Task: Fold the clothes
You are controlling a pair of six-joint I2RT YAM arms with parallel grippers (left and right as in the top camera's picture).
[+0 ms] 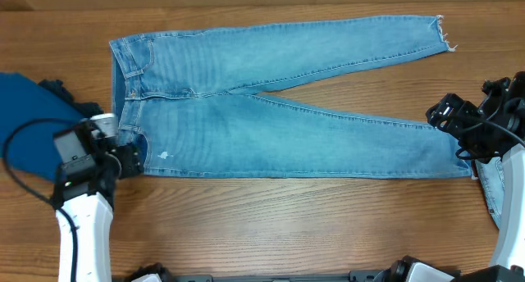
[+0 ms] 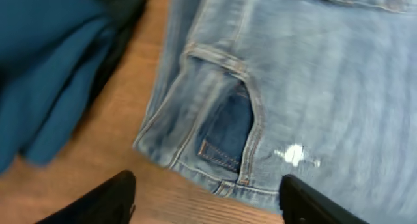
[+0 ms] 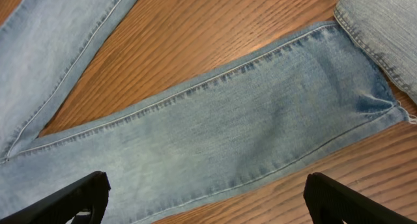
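the light-blue jeans [image 1: 271, 134] lie spread flat across the middle of the wooden table [image 1: 271, 225], waistband [image 1: 130, 69] toward 9 o'clock and both legs running off toward 3 o'clock. the far leg angles up to about 2 o'clock and ends in a frayed hem [image 1: 443, 32]; the near leg runs straight to 3 o'clock, its end just by the right arm.

at the 9 o'clock edge sits a dark blue garment [image 1: 25, 110], apart from the jeans with bare wood between them. at about 4 o'clock a paler denim piece [image 1: 490, 184] lies right at the end of the near leg.

the left gripper [image 2: 207, 191] hangs over the lower waist corner of the jeans, fingers spread apart with nothing between them but the cloth's edge and wood below. a front pocket [image 2: 225, 129] and a small white spot [image 2: 296, 155] show just ahead of it.

the right gripper [image 3: 207, 185] hovers over the lower part of the near leg, fingers as wide as they go, gripping nothing.
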